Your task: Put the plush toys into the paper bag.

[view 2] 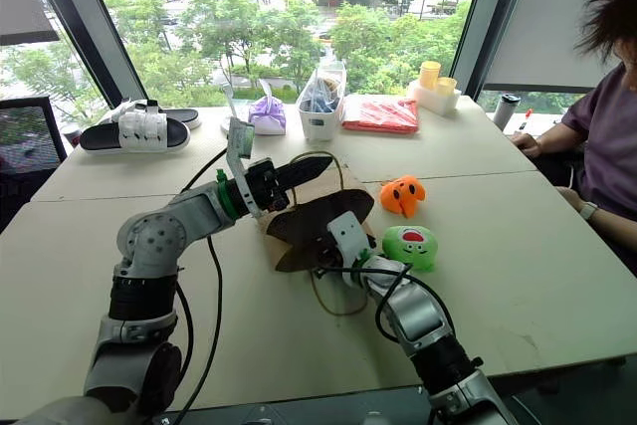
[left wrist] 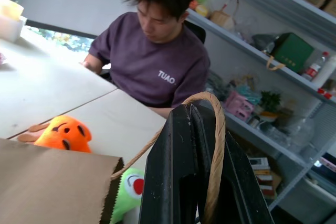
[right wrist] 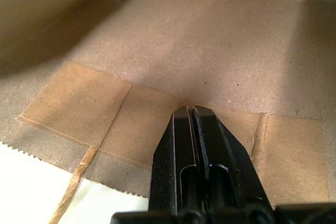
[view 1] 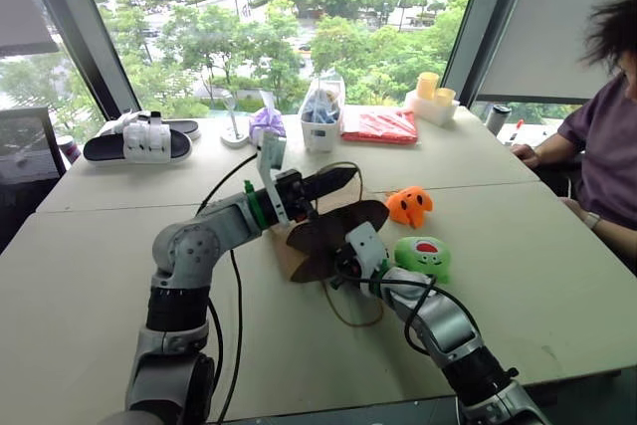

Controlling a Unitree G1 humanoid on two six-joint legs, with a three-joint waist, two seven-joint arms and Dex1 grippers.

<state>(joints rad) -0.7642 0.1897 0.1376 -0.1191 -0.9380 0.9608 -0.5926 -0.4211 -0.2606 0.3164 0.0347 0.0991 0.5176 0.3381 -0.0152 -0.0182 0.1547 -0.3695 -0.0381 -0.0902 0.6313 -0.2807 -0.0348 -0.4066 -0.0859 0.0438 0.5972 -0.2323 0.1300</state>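
The bag (view 1: 328,231) lies on its side in the middle of the table (view 1: 119,276), mouth open. It is thin paper: light and easy to crease or tear. The left gripper (left wrist: 202,182) has its fingers shut and poked through the loop of one handle (left wrist: 216,145), lifting the top edge. The right gripper (right wrist: 191,114) has its fingers pressed together and pokes inside the mouth. The orange toy (view 1: 409,205) and green toy (view 1: 423,257) sit just right of the bag. They look soft and squashy; grab the body. A person's shirt (left wrist: 152,66) says "TUAO".
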